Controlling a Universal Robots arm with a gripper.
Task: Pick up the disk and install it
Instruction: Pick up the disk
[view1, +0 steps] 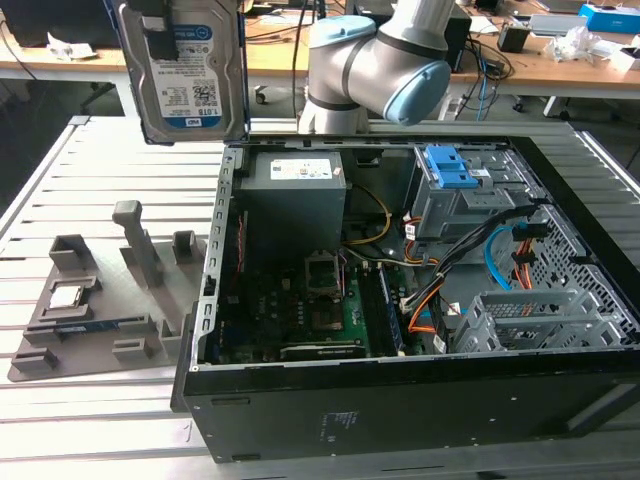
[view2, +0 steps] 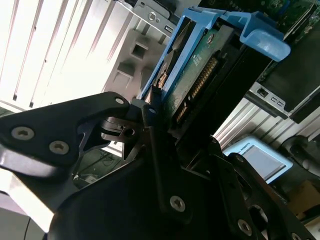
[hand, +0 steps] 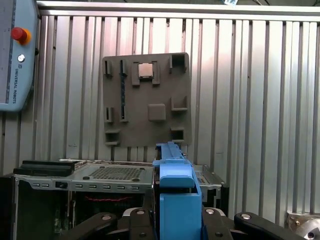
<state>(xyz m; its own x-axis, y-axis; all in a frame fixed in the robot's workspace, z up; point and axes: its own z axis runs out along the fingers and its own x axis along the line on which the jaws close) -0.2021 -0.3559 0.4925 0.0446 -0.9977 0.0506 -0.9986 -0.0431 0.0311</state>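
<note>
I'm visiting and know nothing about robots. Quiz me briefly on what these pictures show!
1. True or false: the rectangular silver metal disk with its blue plastic frame lies inside the open black computer case.
2. What holds the disk? A) the black gripper B) a person's hand C) nothing
3. Fill in: the grey holder tray bearing the small square silver chip lies on the exterior view's ____ of the case.
Key: 1 false, it hangs in the air outside the case; 2 A; 3 left.
</note>
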